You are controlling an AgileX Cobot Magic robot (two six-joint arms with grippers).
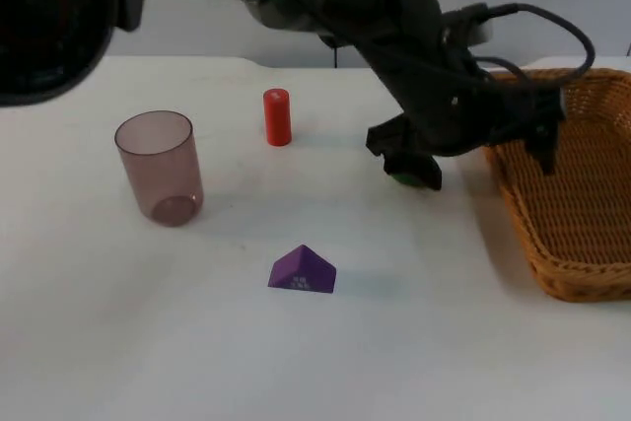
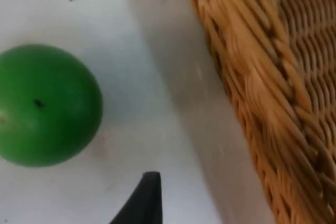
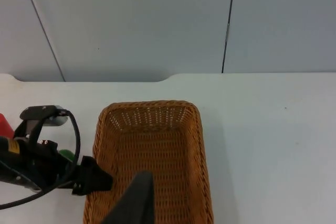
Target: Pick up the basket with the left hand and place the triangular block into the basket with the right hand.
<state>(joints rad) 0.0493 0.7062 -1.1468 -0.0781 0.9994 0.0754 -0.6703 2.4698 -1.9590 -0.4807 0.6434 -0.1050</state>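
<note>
You are looking at the left arm reaching across from the upper left of the top view, with the left gripper point(image 1: 544, 135) sitting at the near-left rim of the wicker basket point(image 1: 582, 214) at the right edge of the frame. Its fingers are dark against the rim and they are spread, not closed on the wicker. The basket is resting on the white table point(image 1: 148, 332), not lifted.

A green ball point(image 1: 402, 180) is peeking out under the arm's wrist, just left of the basket; in the left wrist view the green ball point(image 2: 44, 106) is lying on the table beside the basket wall point(image 2: 273, 87), apart from it.

The purple triangular block point(image 1: 302, 271) is sitting in the lower centre of the top view, well apart from the basket and both grippers, untouched. A red cylinder point(image 1: 277, 117) is standing upright in the upper centre, and a translucent purple cup point(image 1: 160, 167) is standing upright at centre left.

The right wrist view is looking down on the basket point(image 3: 157, 150) from above, with the left arm at its left rim; the right arm is waiting, and the right gripper's state is something you cannot tell.
</note>
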